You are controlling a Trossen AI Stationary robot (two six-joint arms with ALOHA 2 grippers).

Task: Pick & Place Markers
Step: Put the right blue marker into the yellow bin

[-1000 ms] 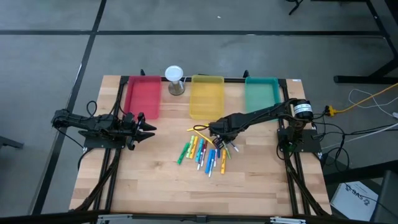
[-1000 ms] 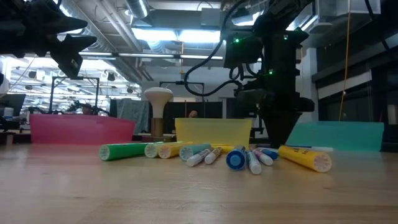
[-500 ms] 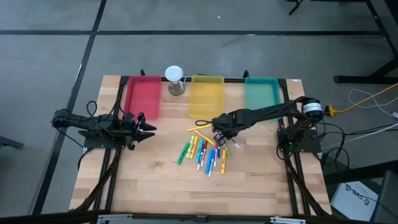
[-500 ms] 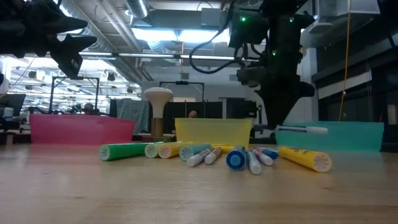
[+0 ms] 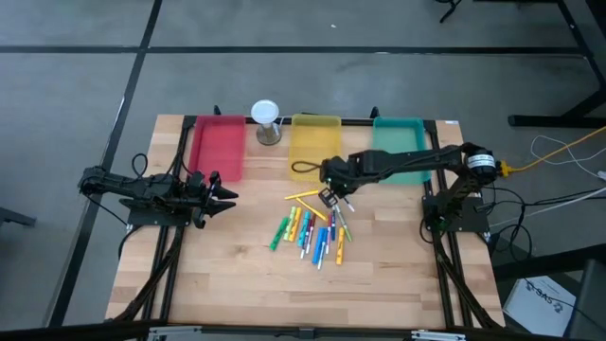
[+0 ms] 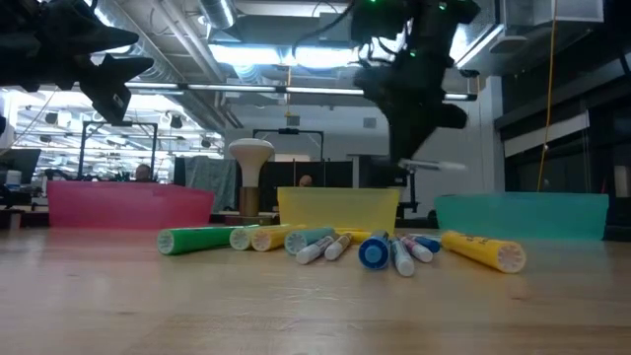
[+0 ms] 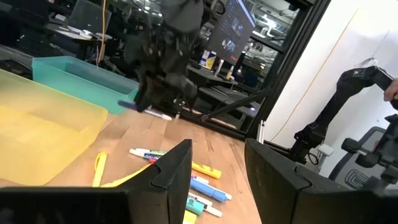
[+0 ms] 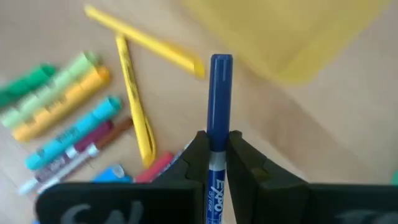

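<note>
Wooden table [image 5: 218, 275], w/ three trays along far edge: red tray [image 5: 218, 147], yellow tray [image 5: 313, 144], teal tray [image 5: 398, 142]. White-topped hourglass-like object [image 5: 266, 121] stands btwn red and yellow trays.

Left arm parked at table's left side, left gripper [image 5: 230, 197] near the red tray's front corner, off the surface; fingers [image 7: 177, 165] stand apart w/ a clear gap, nothing btwn them.

Right arm reaches across from the right side. Right gripper [image 5: 330, 196] hangs above the table just in front of yellow tray, over the far end of the marker pile. Jaws closed tight on a blue marker [image 8: 219, 106]; marker pinched near mid-barrel, blue cap end sticking out past fingertips toward yellow tray. In low view the held marker is clear of the surface, roughly level.

Remaining markers [image 5: 311, 232] lie in loose pile at table centre, front of yellow tray: green, yellow, orange, blue, red/white. Two thin yellow ones [image 8: 134, 93] lie nearest the tray. No gripper touching them.
</note>
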